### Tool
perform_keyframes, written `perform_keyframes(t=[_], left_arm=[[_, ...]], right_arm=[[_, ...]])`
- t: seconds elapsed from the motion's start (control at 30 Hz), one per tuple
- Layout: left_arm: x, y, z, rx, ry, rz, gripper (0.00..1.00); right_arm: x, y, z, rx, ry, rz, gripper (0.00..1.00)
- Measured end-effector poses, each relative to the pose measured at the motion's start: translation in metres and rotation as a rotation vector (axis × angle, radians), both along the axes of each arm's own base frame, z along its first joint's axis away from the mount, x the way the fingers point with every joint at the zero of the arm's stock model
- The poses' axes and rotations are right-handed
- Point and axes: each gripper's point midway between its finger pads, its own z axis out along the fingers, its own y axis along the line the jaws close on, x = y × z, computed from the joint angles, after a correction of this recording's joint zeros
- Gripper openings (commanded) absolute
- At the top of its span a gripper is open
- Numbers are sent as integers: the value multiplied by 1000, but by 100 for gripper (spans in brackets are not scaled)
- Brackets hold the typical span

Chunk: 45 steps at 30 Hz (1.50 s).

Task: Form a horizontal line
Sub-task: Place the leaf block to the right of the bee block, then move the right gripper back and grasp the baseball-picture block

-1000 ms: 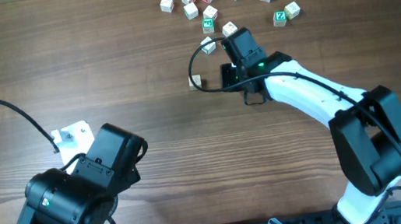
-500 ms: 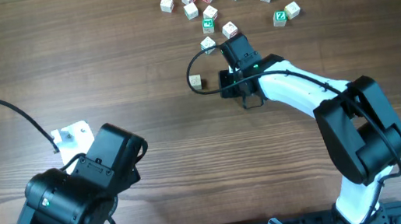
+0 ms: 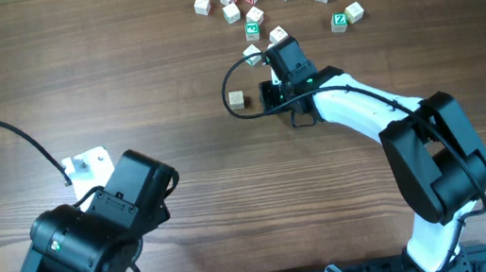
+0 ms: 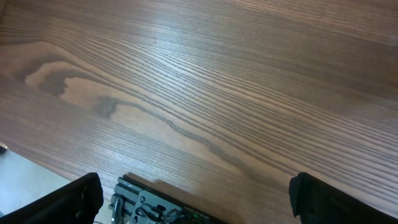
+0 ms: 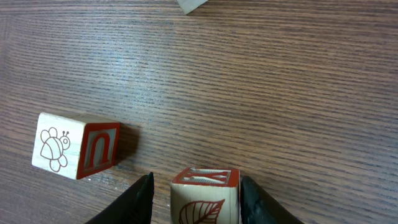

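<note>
While the left arm (image 3: 95,238) sits folded at 7 o'clock in the overhead view, the right arm (image 3: 364,114) reaches in from 4 o'clock toward the cubes. Its right gripper (image 3: 276,55) hangs at the lower edge of the scattered cubes (image 3: 254,15) at 12 o'clock, with its fingertips hidden under its own body from up here. One whitish cube (image 3: 253,54) lies just beside it at 9 o'clock. No horizontal line yet: a lone pale cube (image 3: 236,100) stands at 8 o'clock of the gripper, apart from the rest.

Over to the left wrist: the left gripper (image 4: 198,199) is spread wide, one dark tip in each bottom corner, wooden table (image 4: 205,81) and part of the dark metal base with cables between them.

Right wrist now: the fingers (image 5: 138,200) are apart, straddling a leaf cube (image 5: 205,196) that is red-framed on top, its leaf print facing the camera. Bare wood shows between the cube and the 9 o'clock finger. The 3 o'clock finger sits right against it, though I cannot tell whether it touches. A bee cube (image 5: 76,154) with a red n on its side face stands apart at 10 o'clock. The corner of a further cube (image 5: 190,5) pokes in at 12 o'clock.
</note>
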Motion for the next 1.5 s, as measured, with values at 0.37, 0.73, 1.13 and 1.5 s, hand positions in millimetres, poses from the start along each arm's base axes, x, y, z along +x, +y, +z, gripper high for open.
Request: perform_keyframes(t=[0.37, 0.73, 1.13, 1.5], left_arm=[[0, 0, 0, 0, 0, 0, 100], [0, 0, 0, 0, 0, 0, 100], [0, 0, 0, 0, 0, 0, 100], [0, 0, 0, 0, 0, 0, 100]], right_arm=[[2, 6, 3, 40, -3, -13, 28], [17, 16, 14, 140, -34, -101, 33], [17, 16, 10, 150, -19, -127, 54], [15, 15, 13, 148, 13, -153, 100]])
